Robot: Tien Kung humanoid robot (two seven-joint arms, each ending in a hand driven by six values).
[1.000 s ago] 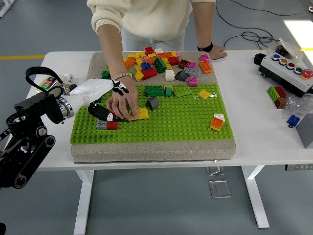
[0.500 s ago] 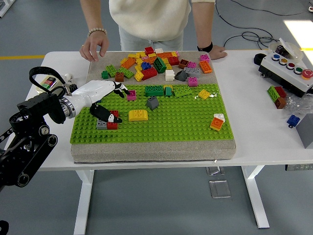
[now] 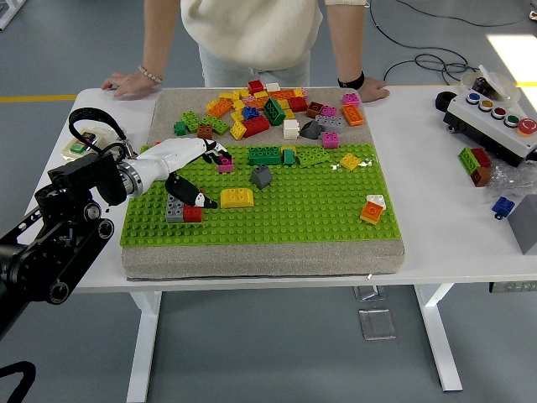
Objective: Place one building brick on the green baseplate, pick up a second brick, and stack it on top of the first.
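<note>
The robot's left hand [image 3: 191, 172] hovers low over the green baseplate [image 3: 285, 210], fingers loosely spread and gripping nothing, thumb angled toward the yellow brick [image 3: 237, 197] sitting just beside it, likely its next pick. A grey and red brick pair [image 3: 183, 212] lies below. The person's hands [image 3: 126, 81] rest on the tabletop [image 3: 453, 210], keeping clear

High head view down over white table [image 3: 436, 218]
</note>
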